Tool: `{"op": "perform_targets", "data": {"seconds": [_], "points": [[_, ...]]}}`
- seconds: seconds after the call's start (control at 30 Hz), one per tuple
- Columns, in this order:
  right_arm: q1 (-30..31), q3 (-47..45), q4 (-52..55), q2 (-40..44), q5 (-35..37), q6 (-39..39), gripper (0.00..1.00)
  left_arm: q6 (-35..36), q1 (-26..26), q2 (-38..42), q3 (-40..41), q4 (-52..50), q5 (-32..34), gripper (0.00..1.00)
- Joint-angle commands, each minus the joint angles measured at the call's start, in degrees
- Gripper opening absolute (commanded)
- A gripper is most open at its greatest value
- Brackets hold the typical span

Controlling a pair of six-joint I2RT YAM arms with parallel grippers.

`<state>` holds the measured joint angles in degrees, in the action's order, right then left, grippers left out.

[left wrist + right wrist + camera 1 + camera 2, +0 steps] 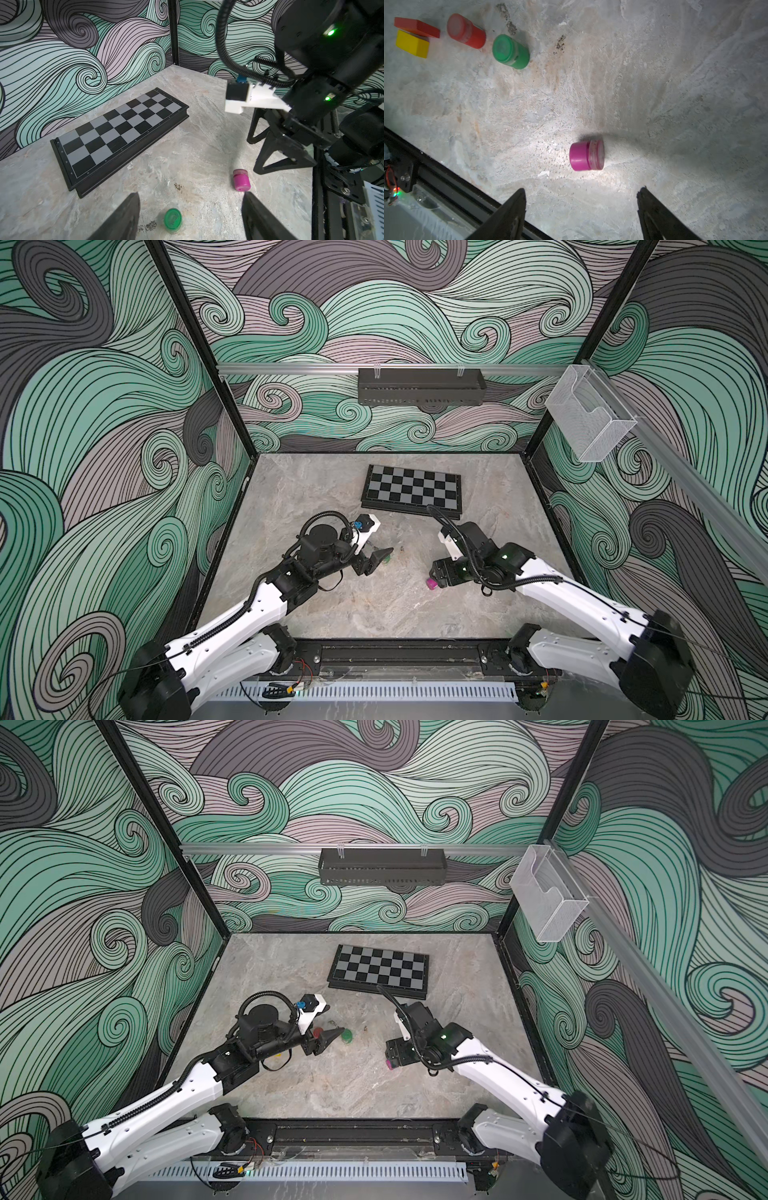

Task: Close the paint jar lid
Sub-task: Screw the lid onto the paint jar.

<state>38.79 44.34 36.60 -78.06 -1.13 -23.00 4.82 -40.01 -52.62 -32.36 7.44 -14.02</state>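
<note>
In both top views the chessboard lay at the back of the counter. The magenta paint jar sat well to the robot's side of it, just beneath the right pincer. The left pincer hung apart from that jar, over a green jar and a red jar, both also on the robot's side of the chessboard. In the left wrist view the left pincer's jaws stood wide and empty, with the green jar upright just ahead of the gap and untouched. Farther from the chessboard's long edge, the magenta jar appeared to lie on its side, its base toward the camera, while the right pincer hovered spread above it without contact. In the right wrist view, where the chessboard was out of frame, the right pincer's jaws were likewise wide with nothing between them. The magenta jar rested on the counter ahead of the gap with its lid seated on the mouth and no gap showing at the seam. A red block and a yellow block lay beyond the red jar. With the lid on and neither pincer gripping, the closing looked finished, though tightness could not be judged. Lying free on its side, the round jar might roll if nudged.
</note>
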Motion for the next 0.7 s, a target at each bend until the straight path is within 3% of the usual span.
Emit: {"op": "perform_targets", "data": {"seconds": [0.0,0.17,0.5,0.67], "points": [[1.28,3.44,-6.11,-5.87,0.85,2.07,0.86,-2.18,-0.51,1.71,0.27,1.41,1.38,0.77],[2.5,4.25,-2.8,-11.31,2.31,2.31,0.87,-2.87,-0.58,3.74,1.29,1.08,2.16,0.79],[5.22,0.59,0.77,-10.48,6.05,-0.23,0.87,-4.02,-0.62,4.7,2.64,1.01,2.77,0.81],[5.25,-0.67,0.35,-12.13,4.79,-1.16,0.74,-4.2,-0.83,5.04,2.56,0.6,2.71,0.85]]}}
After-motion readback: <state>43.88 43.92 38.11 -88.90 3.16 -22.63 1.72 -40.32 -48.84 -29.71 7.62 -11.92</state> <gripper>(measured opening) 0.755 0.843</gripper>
